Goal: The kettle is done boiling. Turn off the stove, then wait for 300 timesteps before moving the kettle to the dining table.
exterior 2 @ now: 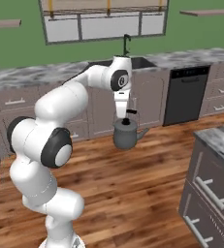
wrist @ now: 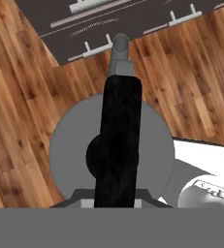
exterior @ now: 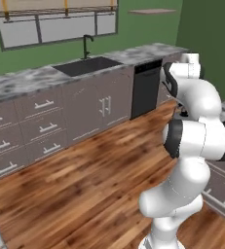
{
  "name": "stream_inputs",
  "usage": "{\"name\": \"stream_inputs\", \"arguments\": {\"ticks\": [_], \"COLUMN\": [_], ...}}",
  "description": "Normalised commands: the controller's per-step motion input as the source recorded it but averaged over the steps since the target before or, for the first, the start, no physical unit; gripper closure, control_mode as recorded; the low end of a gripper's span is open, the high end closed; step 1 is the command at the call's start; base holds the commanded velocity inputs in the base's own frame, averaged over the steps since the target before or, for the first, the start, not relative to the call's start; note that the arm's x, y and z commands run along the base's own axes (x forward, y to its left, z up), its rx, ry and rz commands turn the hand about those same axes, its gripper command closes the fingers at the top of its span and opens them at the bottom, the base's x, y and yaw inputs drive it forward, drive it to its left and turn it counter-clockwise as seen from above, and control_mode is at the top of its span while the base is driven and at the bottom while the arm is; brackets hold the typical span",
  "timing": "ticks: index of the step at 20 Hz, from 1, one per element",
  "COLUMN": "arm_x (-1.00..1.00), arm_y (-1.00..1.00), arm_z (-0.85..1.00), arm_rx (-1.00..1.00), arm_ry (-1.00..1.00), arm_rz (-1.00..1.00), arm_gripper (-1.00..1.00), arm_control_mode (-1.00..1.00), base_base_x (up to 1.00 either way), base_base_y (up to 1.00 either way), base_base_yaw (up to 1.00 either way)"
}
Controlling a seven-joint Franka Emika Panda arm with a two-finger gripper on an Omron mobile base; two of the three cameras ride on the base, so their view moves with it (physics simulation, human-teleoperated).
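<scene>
The hand (exterior 2: 128,114) pinches the kettle's (exterior 2: 126,135) black handle (wrist: 117,140), holding it in the air above the wood floor (exterior 2: 133,184). The kettle is squat, grey and round, upright, its spout (exterior 2: 143,132) pointing right; its inside isn't visible.

A: what's the robot look like?
B: glossy white rounded-segment arm (exterior 2: 60,104), chunky bulbous links, black bands at the joints, round black cap at the wrist, slim white hand (exterior 2: 121,107) below it.
</scene>
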Motion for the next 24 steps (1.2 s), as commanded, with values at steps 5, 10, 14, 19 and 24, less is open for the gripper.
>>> {"name": "stream_inputs", "arguments": {"ticks": [5,10,14,19,24], "arm_x": [0.00,0.00,0.00,0.00,0.00], "arm_y": [0.00,0.00,0.00,0.00,0.00], "arm_z": [0.00,0.00,0.00,0.00,0.00], "arm_rx": [0.00,0.00,0.00,0.00,0.00], "arm_ry": [0.00,0.00,0.00,0.00,0.00], "arm_rz": [0.00,0.00,0.00,0.00,0.00], "arm_gripper": [1.00,1.00,1.00,1.00,1.00], "arm_control_mode": [1.00,1.00,1.00,1.00,1.00], "base_base_x": [0.33,0.19,0.31,0.40,0.42], "base_base_y": [0.22,0.21,0.37,0.48,0.58], "base_base_yaw": [-0.31,-0.38,-0.36,-0.34,-0.32]}}
